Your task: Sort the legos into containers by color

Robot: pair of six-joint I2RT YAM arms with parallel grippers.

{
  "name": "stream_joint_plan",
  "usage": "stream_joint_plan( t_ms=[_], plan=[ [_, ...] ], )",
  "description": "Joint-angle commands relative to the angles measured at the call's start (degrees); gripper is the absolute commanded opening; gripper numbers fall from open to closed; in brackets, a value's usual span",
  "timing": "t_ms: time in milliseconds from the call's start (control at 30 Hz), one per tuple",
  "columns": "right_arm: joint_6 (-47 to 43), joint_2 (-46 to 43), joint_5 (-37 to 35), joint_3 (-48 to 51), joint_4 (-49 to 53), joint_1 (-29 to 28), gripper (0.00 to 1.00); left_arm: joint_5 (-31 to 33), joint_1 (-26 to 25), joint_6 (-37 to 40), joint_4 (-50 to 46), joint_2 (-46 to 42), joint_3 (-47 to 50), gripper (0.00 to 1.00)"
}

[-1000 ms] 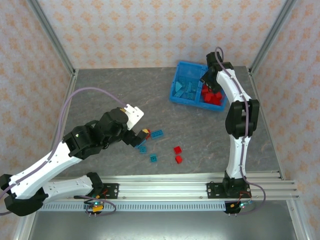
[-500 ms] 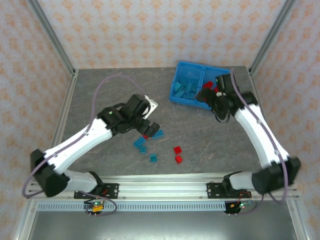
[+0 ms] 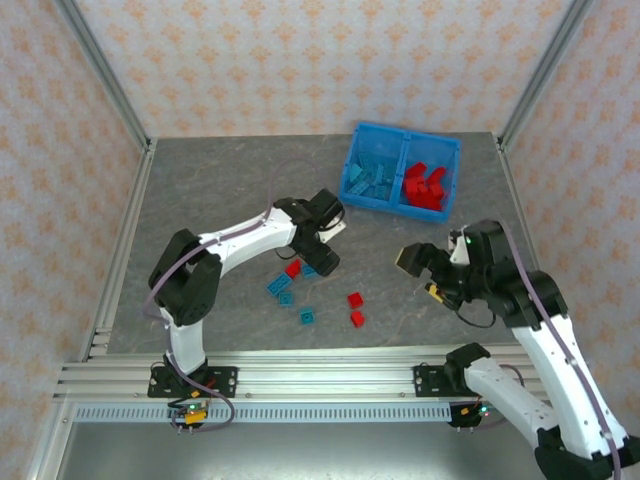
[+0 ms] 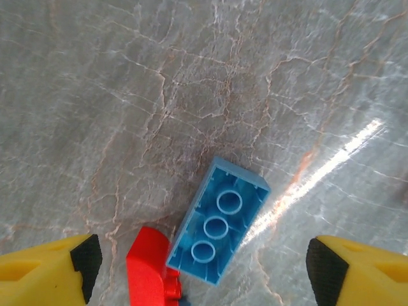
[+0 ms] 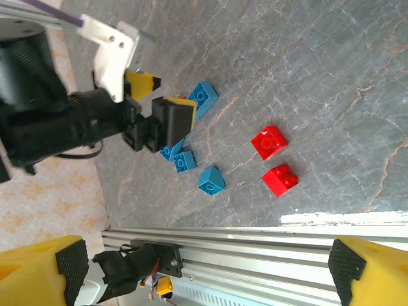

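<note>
The blue bin [image 3: 404, 134] stands at the back right, with teal legos [image 3: 372, 180] in its left compartment and red legos [image 3: 425, 188] in its right one. Loose legos lie mid-table: a red one [image 3: 293, 268], teal ones [image 3: 280, 288] [image 3: 307, 317] and two red ones [image 3: 354, 299] [image 3: 358, 319]. My left gripper [image 3: 320, 260] hangs open over an upside-down teal brick [image 4: 218, 228] that touches a red brick [image 4: 148, 271]; its fingers [image 4: 51, 268] stand wide on either side, clear of it. My right gripper [image 3: 420, 268] is open and empty, right of the loose bricks.
The aluminium rail [image 3: 320, 372] runs along the table's near edge, below my right gripper [image 5: 207, 274] in its wrist view. Two red bricks [image 5: 268, 141] [image 5: 280, 180] and a teal wedge [image 5: 211, 180] lie between both arms. Frame posts and patterned walls close in the table.
My right arm left the bin's red compartment and swung back to the near right, gripper open. My left gripper moved right and down, over the teal brick.
</note>
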State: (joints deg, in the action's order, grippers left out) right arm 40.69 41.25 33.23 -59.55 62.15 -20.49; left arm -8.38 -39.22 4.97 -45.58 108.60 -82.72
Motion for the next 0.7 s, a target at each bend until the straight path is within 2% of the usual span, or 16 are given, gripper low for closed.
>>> stream_joint_plan(
  t_ms=[0, 100, 233, 533, 667],
  plan=[
    [4.33, -1.88, -0.33, 1.61, 2.25, -0.18, 0.98, -0.87, 0.47, 2.18, -0.38, 2.1, -1.89, 0.81],
    [3.17, -0.51, -1.23, 1.34, 2.71, -0.25, 0.98, -4.05, 0.47, 2.33, 0.58, 3.65, -0.87, 0.75],
    [1.41, 2.82, -0.71, -0.03, 2.98, -0.18, 0.98, -4.87, 0.46, 2.1, 0.83, 5.5, -0.87, 0.68],
    [1.3, 5.15, -1.39, -0.3, 2.32, -0.23, 0.97, -4.56, 0.47, 1.71, 0.93, 7.66, -1.01, 0.33],
    [1.39, 5.63, -1.53, -0.22, 1.37, -0.19, 0.97, -5.24, 0.46, 0.56, 0.86, 5.33, -2.34, 0.32]
  ],
)
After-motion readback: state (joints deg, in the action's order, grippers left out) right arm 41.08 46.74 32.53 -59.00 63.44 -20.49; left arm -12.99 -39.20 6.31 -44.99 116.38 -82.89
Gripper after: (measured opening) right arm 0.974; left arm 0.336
